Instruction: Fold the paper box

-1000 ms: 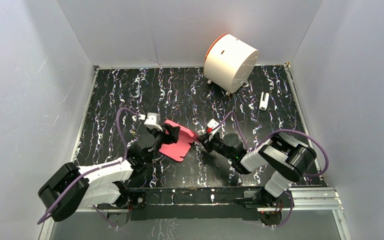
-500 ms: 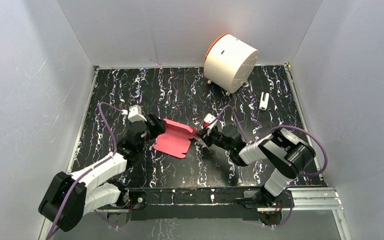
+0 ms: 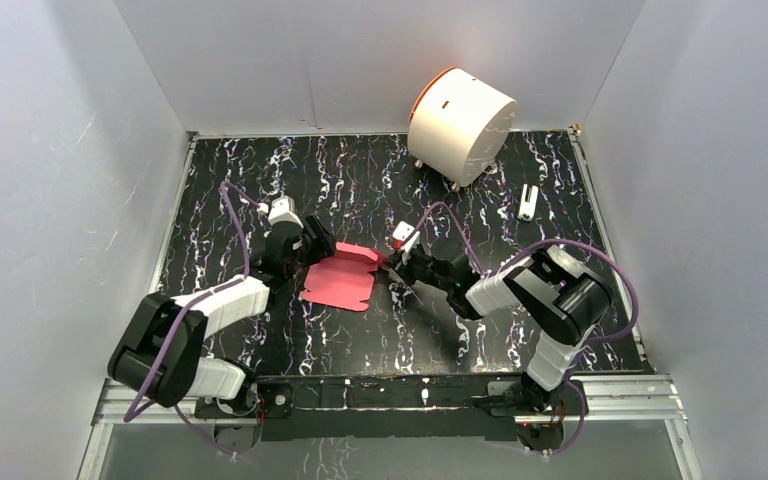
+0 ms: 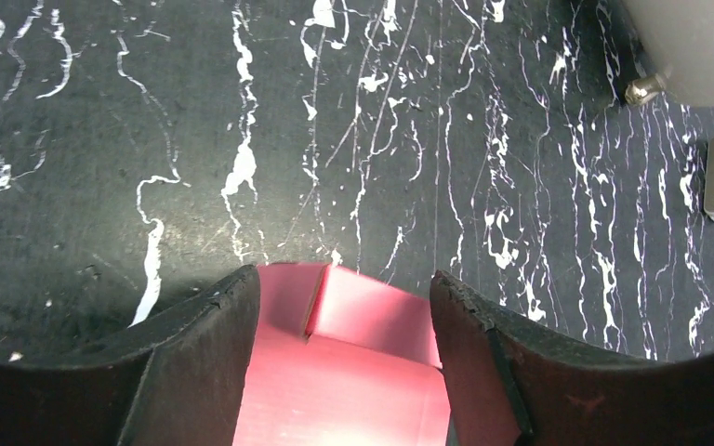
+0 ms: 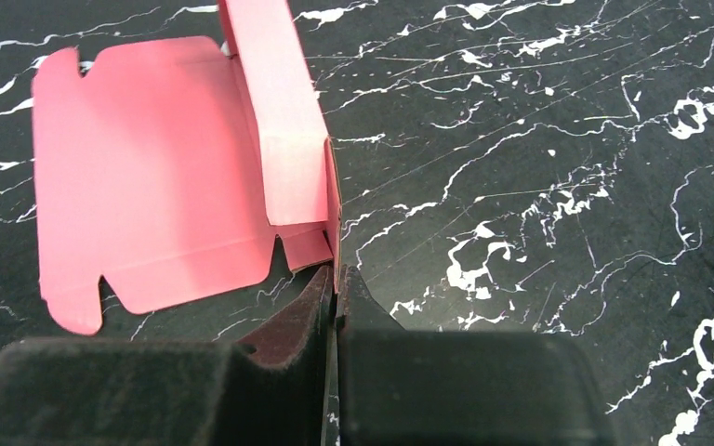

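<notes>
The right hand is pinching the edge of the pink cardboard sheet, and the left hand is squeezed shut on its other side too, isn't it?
Not quite. The left hand is open: in the left wrist view its fingers stand wide apart, with the pink cardboard sheet showing between them. The right hand is indeed pinching the sheet's edge.

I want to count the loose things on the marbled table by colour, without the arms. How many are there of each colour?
Pink-red: 1, the paper box
White: 2, the cylinder with an orange rim, and the small white piece
Total: 3
</notes>
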`<move>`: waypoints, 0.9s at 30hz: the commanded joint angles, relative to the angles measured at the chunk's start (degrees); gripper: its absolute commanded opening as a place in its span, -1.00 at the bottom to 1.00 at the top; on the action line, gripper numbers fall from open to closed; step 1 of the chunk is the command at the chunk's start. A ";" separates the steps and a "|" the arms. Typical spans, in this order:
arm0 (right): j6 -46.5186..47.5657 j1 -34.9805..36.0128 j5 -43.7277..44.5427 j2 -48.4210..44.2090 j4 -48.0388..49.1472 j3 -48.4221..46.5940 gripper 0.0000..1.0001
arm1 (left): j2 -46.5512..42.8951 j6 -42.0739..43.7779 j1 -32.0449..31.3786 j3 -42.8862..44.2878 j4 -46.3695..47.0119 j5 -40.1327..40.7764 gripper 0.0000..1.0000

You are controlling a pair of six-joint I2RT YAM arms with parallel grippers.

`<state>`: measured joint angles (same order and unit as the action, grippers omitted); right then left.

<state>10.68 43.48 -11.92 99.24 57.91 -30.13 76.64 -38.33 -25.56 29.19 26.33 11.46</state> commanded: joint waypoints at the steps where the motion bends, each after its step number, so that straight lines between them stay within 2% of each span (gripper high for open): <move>1: -0.58 -0.28 2.40 1.05 1.17 -2.77 -0.80 | 1.53 2.38 0.42 2.54 0.64 -5.42 0.25; 10: -8.54 -0.16 9.92 2.08 1.82 -4.43 -0.78 | -0.62 -1.54 0.42 1.74 -1.45 -10.89 0.16; 21: -15.19 2.30 11.58 -0.27 0.66 -4.36 -0.77 | -4.15 -7.90 -0.12 -2.24 -1.96 -15.15 0.12; 27: -17.54 4.27 18.53 0.86 -1.25 -5.51 -0.76 | -4.13 -9.55 -1.14 -3.55 -1.15 -17.23 0.09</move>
<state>-3.31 45.50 4.27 100.75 56.97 -32.69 74.22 -45.12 -24.91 26.96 25.34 0.82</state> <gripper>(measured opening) 0.120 0.551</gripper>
